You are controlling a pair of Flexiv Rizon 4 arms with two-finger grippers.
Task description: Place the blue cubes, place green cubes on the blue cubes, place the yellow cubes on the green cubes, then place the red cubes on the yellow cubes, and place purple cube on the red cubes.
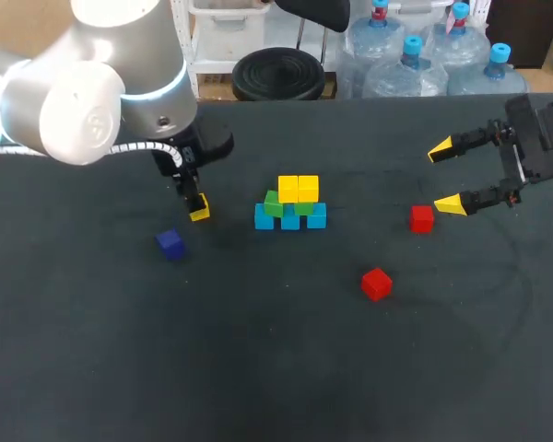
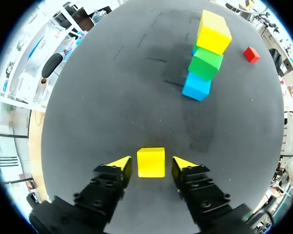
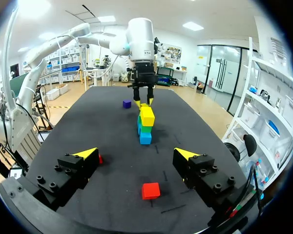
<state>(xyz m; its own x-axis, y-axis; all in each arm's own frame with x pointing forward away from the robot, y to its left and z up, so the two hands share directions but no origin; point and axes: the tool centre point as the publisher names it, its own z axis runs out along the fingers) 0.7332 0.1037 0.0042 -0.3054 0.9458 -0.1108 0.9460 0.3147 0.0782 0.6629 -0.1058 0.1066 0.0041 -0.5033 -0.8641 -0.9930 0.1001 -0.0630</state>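
Left gripper point(image 2: 151, 161) open, fingers just clear of the yellow cube point(image 2: 151, 162) between them, left of the stack point(image 1: 290, 204) at the table's point(image 1: 258, 368) middle. Right gripper point(image 1: 447, 177) spread wide toward the right edge, near a red cube point(image 1: 421, 218).

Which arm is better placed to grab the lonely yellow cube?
Left. The left hand is open around the loose yellow cube, a finger on each side. The right hand is across the table, near a red cube.
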